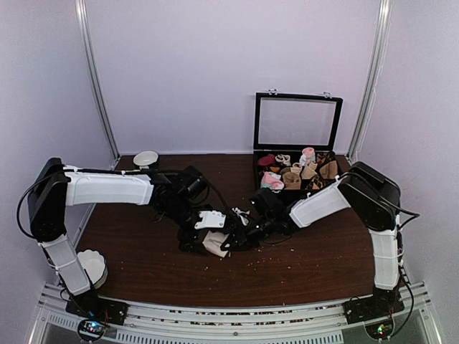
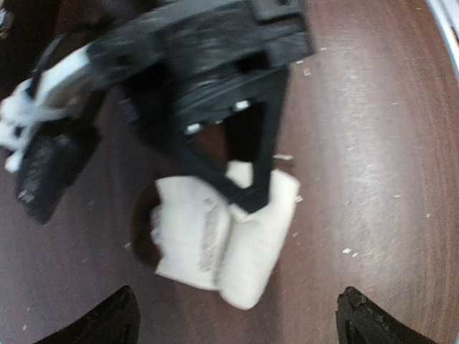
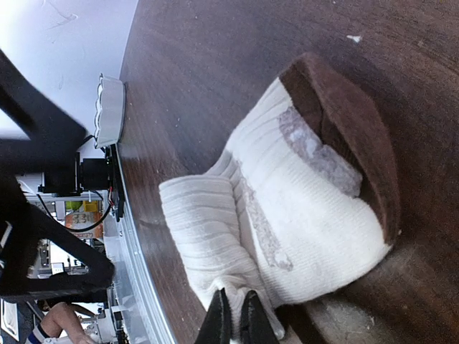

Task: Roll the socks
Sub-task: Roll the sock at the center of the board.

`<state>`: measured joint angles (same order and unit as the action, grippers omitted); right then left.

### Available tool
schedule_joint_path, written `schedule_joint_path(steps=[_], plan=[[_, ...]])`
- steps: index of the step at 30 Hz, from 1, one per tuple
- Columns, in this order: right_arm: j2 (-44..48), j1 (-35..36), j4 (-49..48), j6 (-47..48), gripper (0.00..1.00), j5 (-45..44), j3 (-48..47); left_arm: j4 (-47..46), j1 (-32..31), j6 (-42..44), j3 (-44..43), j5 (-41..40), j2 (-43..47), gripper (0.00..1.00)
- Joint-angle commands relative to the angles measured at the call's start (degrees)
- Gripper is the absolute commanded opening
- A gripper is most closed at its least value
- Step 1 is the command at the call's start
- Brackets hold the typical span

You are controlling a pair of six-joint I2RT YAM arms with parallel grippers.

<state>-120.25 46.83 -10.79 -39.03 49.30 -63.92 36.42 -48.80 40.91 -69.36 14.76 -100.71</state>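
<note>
The socks [image 1: 215, 242] lie folded in a pale cream ribbed bundle with a dark brown end [image 3: 351, 122] at the middle of the brown table [image 1: 308, 265]. My right gripper [image 3: 235, 319] is shut on a fold of ribbed fabric at the bundle's edge. The left wrist view shows the same black fingers [image 2: 251, 190] pinching the top of the socks [image 2: 222, 236]. My left gripper [image 2: 237, 330] hangs open over the bundle, its two fingertips wide apart on either side and touching nothing. In the top view the left gripper [image 1: 193, 236] stands just left of the socks.
A black case [image 1: 258, 159] with its glass lid raised stands at the back right, holding several rolled socks. One white bowl [image 1: 146, 158] sits at the back left, another [image 1: 92, 266] at the front left edge. Small crumbs dot the table.
</note>
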Motion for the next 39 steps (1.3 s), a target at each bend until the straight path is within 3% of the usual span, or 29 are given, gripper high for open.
schedule_joint_path(steps=[1, 4, 6, 8, 11, 13, 18, 24, 31, 39], plan=[[-3.9, -0.7, 8.2, 1.2, 0.0, -4.1, 3.6, 9.3, 2.0, -3.9, -9.6, -15.5, 1.9, 0.98], [-4.2, -1.0, 8.6, 1.8, 0.0, -4.4, 3.7, 11.7, 3.9, -10.2, -12.3, -24.5, 3.0, 0.98], [-4.6, -1.1, 8.8, 2.2, 0.0, -4.6, 3.7, 12.4, 7.8, -14.8, -11.9, -22.6, 7.0, 0.98], [-5.0, -1.1, 8.7, 2.3, 0.0, -4.5, 3.9, 6.9, 11.7, -19.2, -8.5, -25.7, 10.9, 0.98], [-5.6, -1.3, 7.5, 1.0, 0.0, -3.6, 4.4, 2.9, 9.8, -13.1, -3.3, -39.8, 9.1, 0.98], [-5.9, -1.3, 8.3, 1.0, 0.0, -3.3, 4.0, 1.8, 9.8, -12.3, -0.8, -41.3, 7.4, 0.98], [-5.2, -1.3, 10.9, 1.0, 0.0, -3.4, 3.3, 1.1, 10.1, -13.1, 1.8, -36.3, 5.3, 0.98], [-4.9, -1.4, 9.9, -0.1, 0.0, -3.7, 3.8, 4.6, 7.7, -12.4, 2.1, -19.2, 8.3, 0.98], [-5.9, -1.2, 8.7, -1.4, 0.0, -4.0, 2.3, -4.9, -0.3, -4.0, 11.5, -1.7, 13.4, 0.98], [-6.1, -1.2, 7.3, -1.8, 0.0, -4.7, 3.2, -13.2, -1.5, 4.9, 14.3, 4.6, 9.4, 0.98]])
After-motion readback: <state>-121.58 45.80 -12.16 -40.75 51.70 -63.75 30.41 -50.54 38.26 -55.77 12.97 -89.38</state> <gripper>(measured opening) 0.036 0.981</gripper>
